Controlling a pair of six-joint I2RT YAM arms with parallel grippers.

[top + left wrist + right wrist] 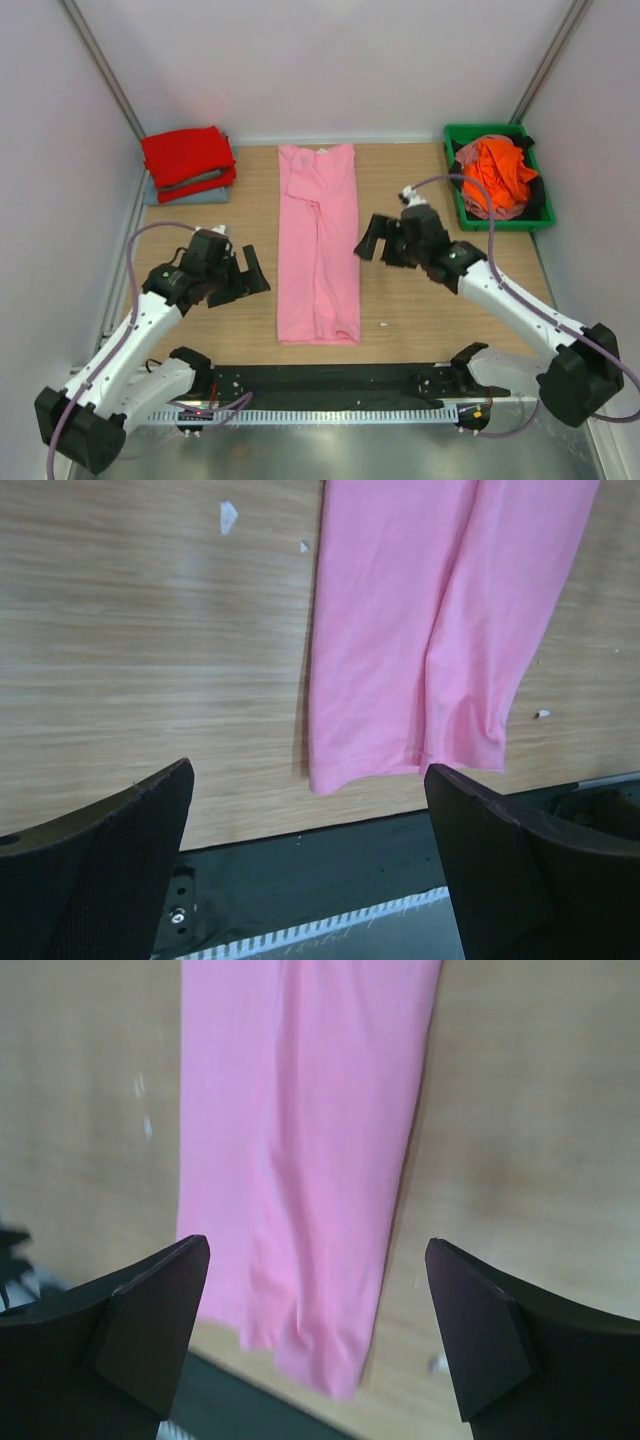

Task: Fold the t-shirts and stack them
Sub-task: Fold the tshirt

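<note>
**Left gripper** [308, 769]: fingers apart, holding nothing, over the table [150, 630]. The light pink t-shirt [420, 620], folded into a long strip, lies just ahead. **Right gripper** [318, 1243]: fingers apart, empty, with the strip's end seen between them. Farther out, the red t-shirt [187, 156] rests on the grey-blue t-shirt [188, 196], and the orange t-shirt [497, 170] is in the green bin [482, 130].

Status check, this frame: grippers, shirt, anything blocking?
Left gripper open, empty. Right gripper open, empty. Pink t-shirt folded lengthwise, flat between them. No obstruction near it.
</note>
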